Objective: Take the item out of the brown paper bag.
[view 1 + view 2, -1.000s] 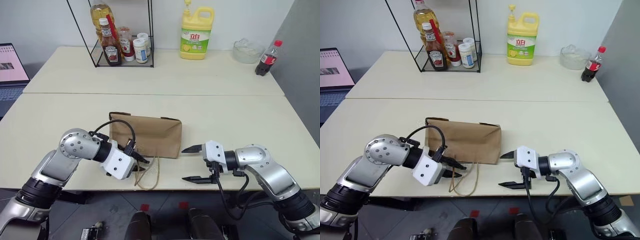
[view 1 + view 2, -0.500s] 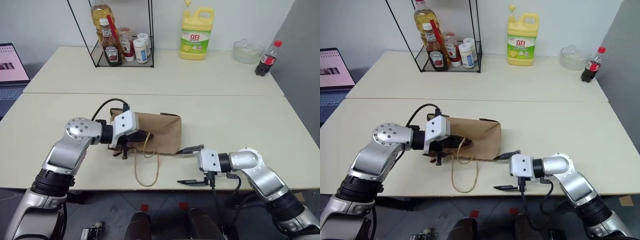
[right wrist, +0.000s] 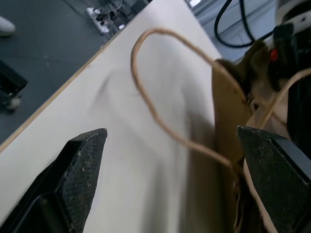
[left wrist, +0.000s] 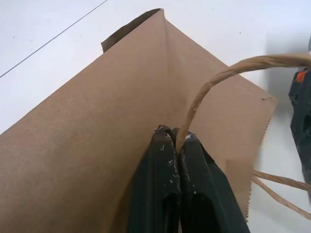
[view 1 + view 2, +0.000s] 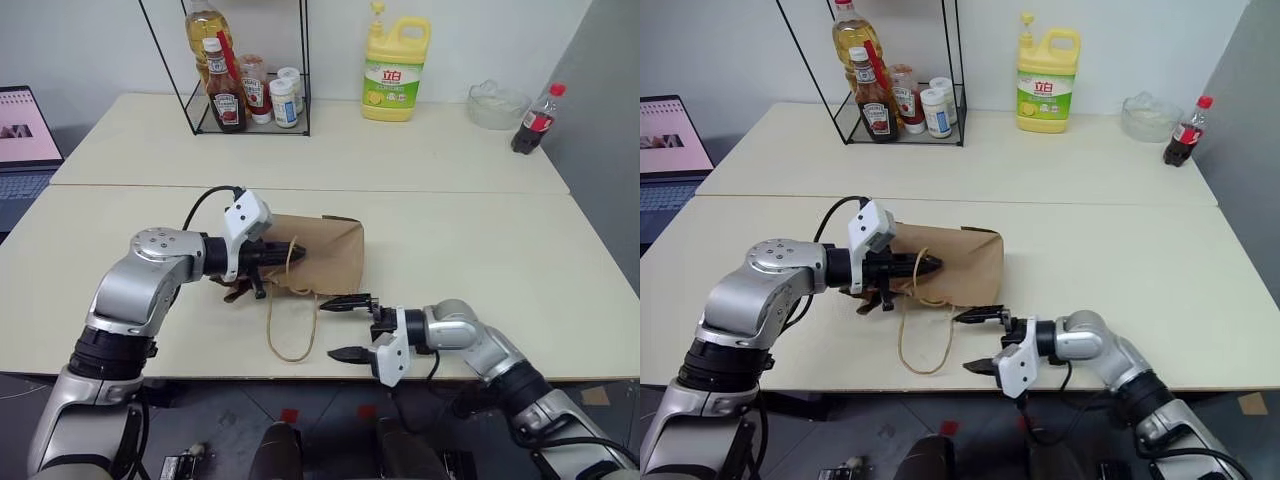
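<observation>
Your cream table (image 5: 480, 250) carries the brown paper bag (image 5: 325, 255) lying near its middle, mouth turned toward the table's front edge, with the back edge of the table at twelve o'clock from it. You cannot see the item; no orange bottle shows outside the bag, and whether it sits inside cannot be told.

At about nine o'clock from the bag, your left gripper (image 5: 292, 254) is clenched on one twisted-cord handle (image 4: 214, 80); the wrist view shows both black fingers pressed together with the cord pinched between them, lying over the bag's brown side. The second handle (image 5: 290, 340) hangs loose in a loop toward six o'clock, reaching the table's front edge.

At about five o'clock from the bag, your right gripper (image 5: 346, 327) is released, its two fingers standing wide apart, pointing toward the bag's near edge and just short of it, beside the loose loop.

At twelve o'clock, well apart, stand the yellow detergent jug (image 5: 393, 65) and the wire rack of bottles (image 5: 240, 70).
</observation>
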Controlling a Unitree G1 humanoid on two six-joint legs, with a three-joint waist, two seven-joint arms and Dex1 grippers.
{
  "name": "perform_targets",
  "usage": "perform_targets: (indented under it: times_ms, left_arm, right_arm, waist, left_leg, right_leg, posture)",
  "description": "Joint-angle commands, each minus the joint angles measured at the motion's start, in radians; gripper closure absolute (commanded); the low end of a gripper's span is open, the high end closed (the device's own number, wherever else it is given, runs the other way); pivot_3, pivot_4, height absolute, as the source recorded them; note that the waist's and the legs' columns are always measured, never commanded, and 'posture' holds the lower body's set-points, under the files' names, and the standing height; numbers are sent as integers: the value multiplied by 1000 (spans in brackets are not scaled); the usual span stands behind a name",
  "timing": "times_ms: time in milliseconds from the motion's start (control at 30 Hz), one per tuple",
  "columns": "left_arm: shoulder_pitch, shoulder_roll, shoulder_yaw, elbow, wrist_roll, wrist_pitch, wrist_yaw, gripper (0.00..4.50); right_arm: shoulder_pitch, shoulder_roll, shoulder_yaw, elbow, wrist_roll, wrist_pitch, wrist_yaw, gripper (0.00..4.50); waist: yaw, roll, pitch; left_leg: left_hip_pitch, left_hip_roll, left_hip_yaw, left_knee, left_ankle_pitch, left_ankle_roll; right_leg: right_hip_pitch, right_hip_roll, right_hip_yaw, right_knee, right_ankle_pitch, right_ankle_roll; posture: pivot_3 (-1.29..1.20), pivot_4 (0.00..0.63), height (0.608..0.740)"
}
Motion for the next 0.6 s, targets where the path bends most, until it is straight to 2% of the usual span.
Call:
perform_targets:
  times_ms: [33,300,400,600]
  left_arm:
    - [-5,9,30,-38,-23,8,9,4469]
    - [-14,5,32,-46,-32,33,25,4469]
    - [-13,8,32,-46,-36,33,30,4500]
    - [-13,6,29,-43,-38,27,42,4500]
  right_arm:
    - [-34,33,32,26,-60,-54,-58,0]
    - [-99,113,72,175,-188,-51,-199,0]
    - [-102,110,78,187,-179,-53,-214,602]
    - [-103,84,91,181,-160,-68,-219,2806]
  waist:
    - [0,0,0]
    - [0,0,0]
    - [0,0,0]
    - [0,0,0]
  left_leg:
    - [0,0,0,0,0,0]
    - [0,0,-2,0,0,0]
    - [0,-1,-3,1,0,0]
    - [0,-1,-6,1,-1,1]
  right_leg:
    - [0,0,0,0,0,0]
    - [1,0,-2,0,0,0]
    - [2,-1,-3,0,0,0]
    - [4,-1,-7,-1,0,0]
  posture:
    - [0,150,740]
    - [0,150,740]
    - [0,150,740]
    - [0,150,740]
